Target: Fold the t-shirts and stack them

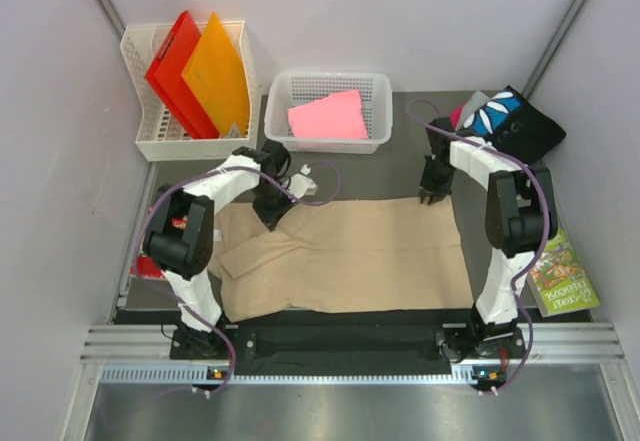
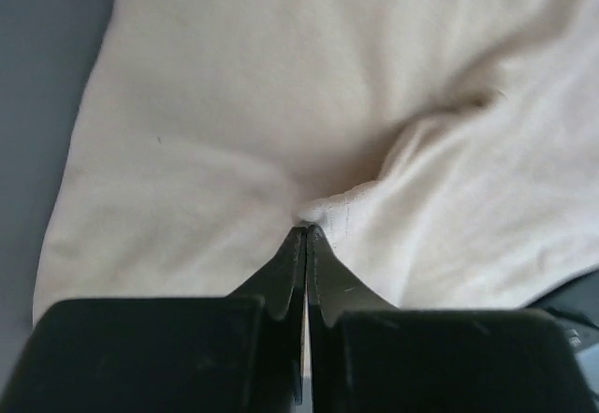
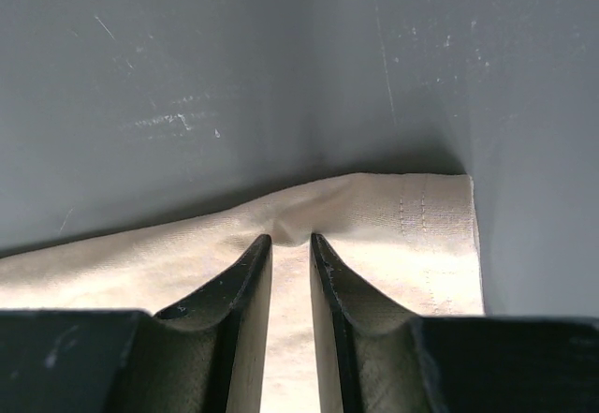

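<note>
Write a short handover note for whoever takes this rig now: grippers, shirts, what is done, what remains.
Left gripper: shut on a pinch of the tan tee, near its far edge.
Right gripper: jaws a little apart, pinching the same tee's far edge.
Tan tee lies on the table, partly folded. Pink tee lies folded in the basket. Black tee is heaped with others, far right.
Done: the pink one, it seems.
Left: fold tan, then the heap; stack all.
</note>
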